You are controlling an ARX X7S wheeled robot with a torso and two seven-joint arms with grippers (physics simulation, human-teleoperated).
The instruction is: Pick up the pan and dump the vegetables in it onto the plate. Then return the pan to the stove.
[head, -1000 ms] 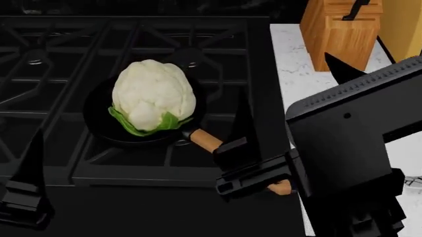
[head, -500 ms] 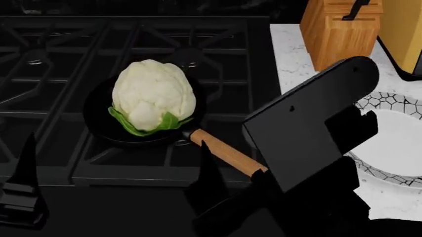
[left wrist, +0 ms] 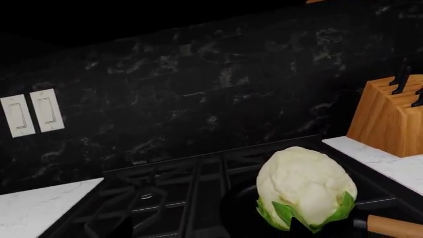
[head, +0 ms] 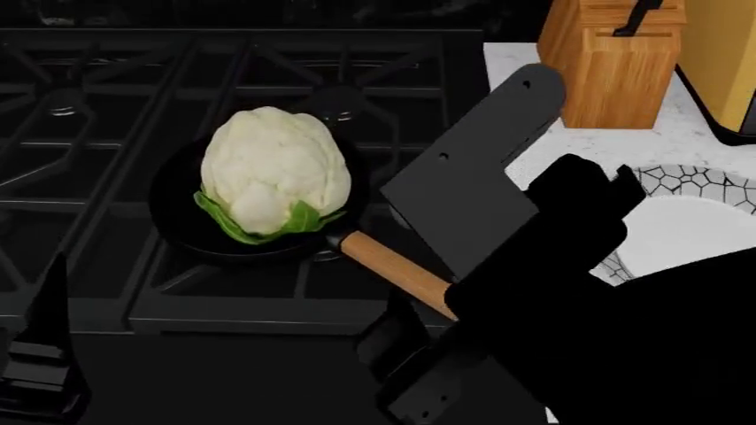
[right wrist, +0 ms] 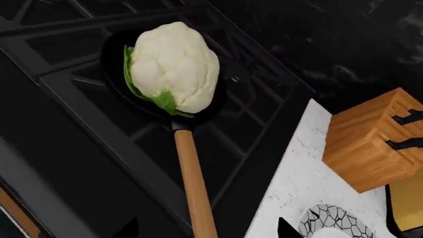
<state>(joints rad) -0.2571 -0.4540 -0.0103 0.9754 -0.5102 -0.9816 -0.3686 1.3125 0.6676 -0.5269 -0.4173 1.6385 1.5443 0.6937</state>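
Note:
The black pan (head: 177, 217) sits on the stove (head: 106, 115) with its wooden handle (head: 396, 270) pointing to the front right. The cauliflower (head: 274, 168) fills the pan. My right gripper (head: 431, 350) is open at the handle's outer end. In the right wrist view (right wrist: 205, 230) the handle (right wrist: 193, 183) runs between its spread fingertips, with the cauliflower (right wrist: 175, 64) beyond. My left gripper (head: 42, 354) is open and empty at the stove's front left. The left wrist view shows the cauliflower (left wrist: 305, 186) ahead. The plate (head: 697, 239) lies on the right counter, partly hidden by my right arm.
A wooden knife block (head: 614, 53) stands on the white counter (head: 526, 115) behind the plate. A yellow object (head: 723, 53) stands at the far right. The black backsplash with white light switches (left wrist: 31, 114) rises behind the stove.
My right arm has swung left and forward over the handle's end, covering more of the plate. The pan, cauliflower and left gripper have not moved.

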